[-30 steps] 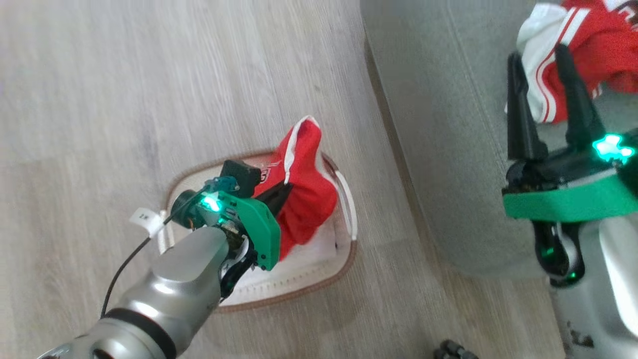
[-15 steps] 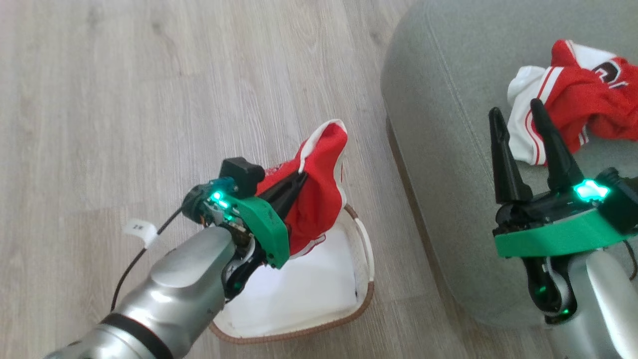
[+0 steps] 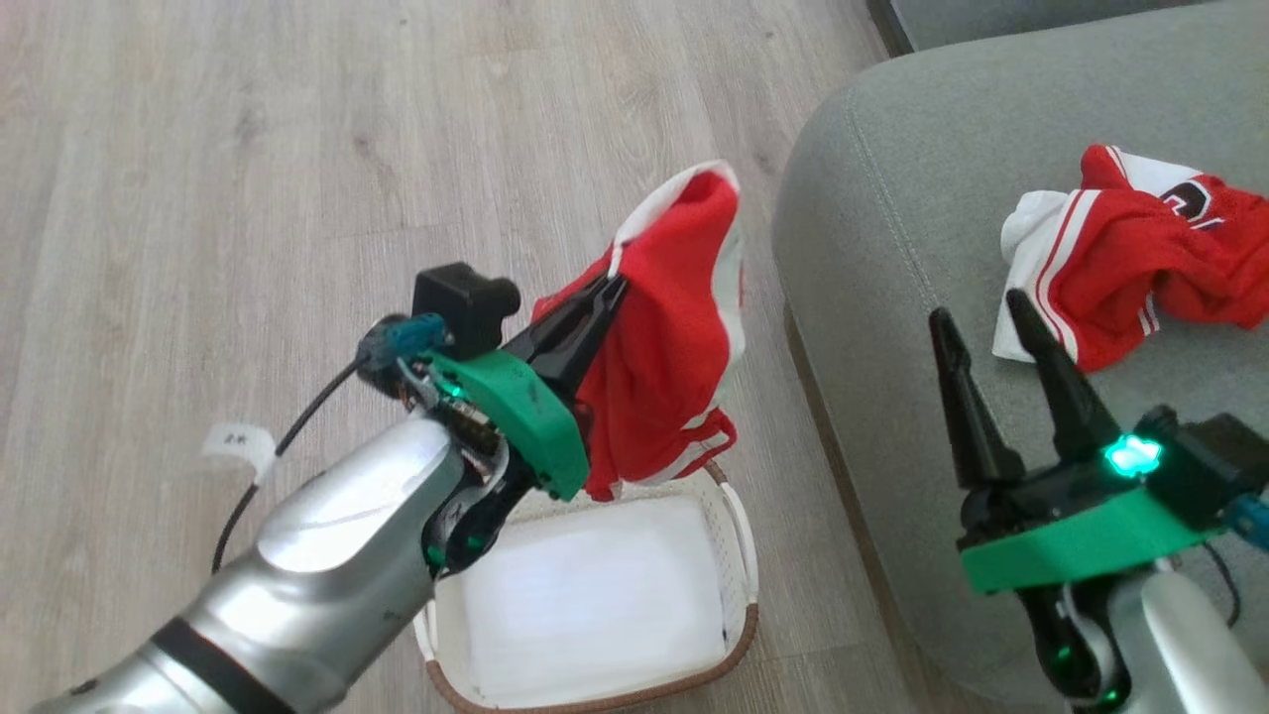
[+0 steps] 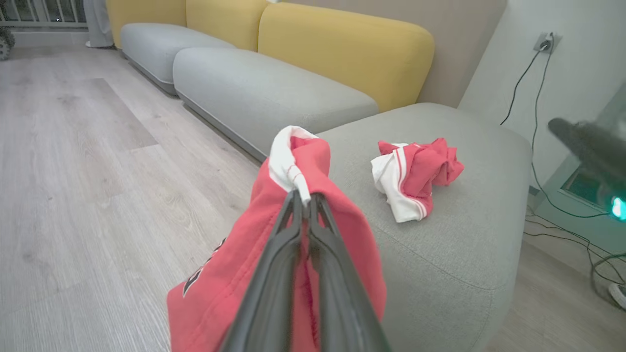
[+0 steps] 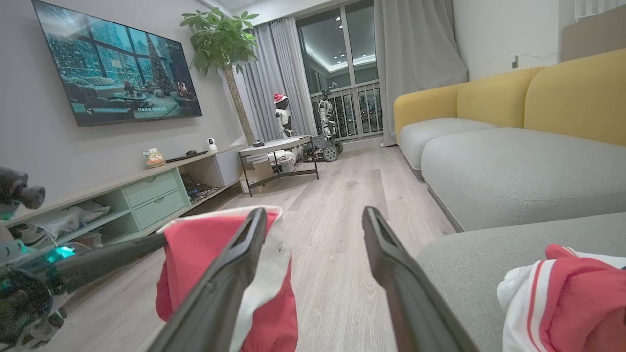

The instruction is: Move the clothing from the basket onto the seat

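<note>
**Beside the sofa, one red garment hangs from the left gripper over the basket**

The seat (image 3: 892, 248) is a broad grey-green cushion of woven fabric with a rounded corner and a stitched seam. It stands on a pale wood-plank floor (image 3: 297, 149). The basket (image 3: 742, 555), a small cream oval of perforated plastic with a brown woven-look rim, sits on the floor close to the seat's front edge, and a flat white liner (image 3: 595, 595) covers its bottom.

The held garment (image 3: 674, 327) is soft red cloth with white trim. It hangs long and narrow, its length running from the pinched top edge down to a striped hem above the basket's far rim. The left gripper (image 3: 610, 288) has its fingers pressed together on the white-edged top, and cloth drapes down both sides of them.

A second garment (image 3: 1140, 268) lies crumpled on the seat, with its white panel turned toward the right gripper (image 3: 977, 309). That gripper hovers near it with its fingers spread wide and nothing between them.
</note>
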{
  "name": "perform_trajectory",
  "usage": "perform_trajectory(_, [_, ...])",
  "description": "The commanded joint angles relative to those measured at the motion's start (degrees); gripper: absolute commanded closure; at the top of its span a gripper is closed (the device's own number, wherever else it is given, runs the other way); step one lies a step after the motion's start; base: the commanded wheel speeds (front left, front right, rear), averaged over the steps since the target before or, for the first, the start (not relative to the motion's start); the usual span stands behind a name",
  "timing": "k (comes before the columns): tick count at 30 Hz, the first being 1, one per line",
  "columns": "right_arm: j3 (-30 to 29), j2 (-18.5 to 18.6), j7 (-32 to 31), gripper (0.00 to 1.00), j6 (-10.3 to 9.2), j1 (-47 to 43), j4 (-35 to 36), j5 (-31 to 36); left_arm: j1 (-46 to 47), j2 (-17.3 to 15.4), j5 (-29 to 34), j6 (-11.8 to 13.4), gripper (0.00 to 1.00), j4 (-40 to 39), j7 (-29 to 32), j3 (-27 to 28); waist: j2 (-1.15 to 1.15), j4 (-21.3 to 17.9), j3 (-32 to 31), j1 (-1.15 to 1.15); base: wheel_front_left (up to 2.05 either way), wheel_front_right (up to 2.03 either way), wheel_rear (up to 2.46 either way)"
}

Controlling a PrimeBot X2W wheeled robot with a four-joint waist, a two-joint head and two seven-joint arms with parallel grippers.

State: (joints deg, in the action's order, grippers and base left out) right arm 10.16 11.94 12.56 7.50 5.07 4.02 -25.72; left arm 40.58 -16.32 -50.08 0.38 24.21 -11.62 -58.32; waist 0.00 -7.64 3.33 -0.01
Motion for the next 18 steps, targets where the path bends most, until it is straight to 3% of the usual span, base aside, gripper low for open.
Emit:
perform_trajectory(1, [1.57, 0.66, -0.19, 0.00, -0.01, 0.10, 2.33, -0.07, 3.80, -2.12, -0.19, 1.02, 1.00, -3.97, 0.59, 3.31, 0.00, 0.23, -0.37, 0.01, 0.00, 0.00, 0.00])
perform_trajectory(8, [3.56, 0.43, -0.81, 0.00, -0.01, -1.87, 2.46, 0.11, 5.84, -4.44, -0.47, 4.95, 1.00, -12.81, 2.76, 5.74, 0.00, 0.38, -1.27, 0.01, 0.00, 0.00, 0.00])
perform_trajectory(18, [5.93, 0.65, -1.39, 0.00, -0.01, -2.07, 2.21, 0.00, 5.95, -5.78, -0.81, 7.65, 1.00, -17.67, 4.33, 6.62, 0.00, 0.10, -1.78, 0.01, 0.00, 0.00, 0.00])
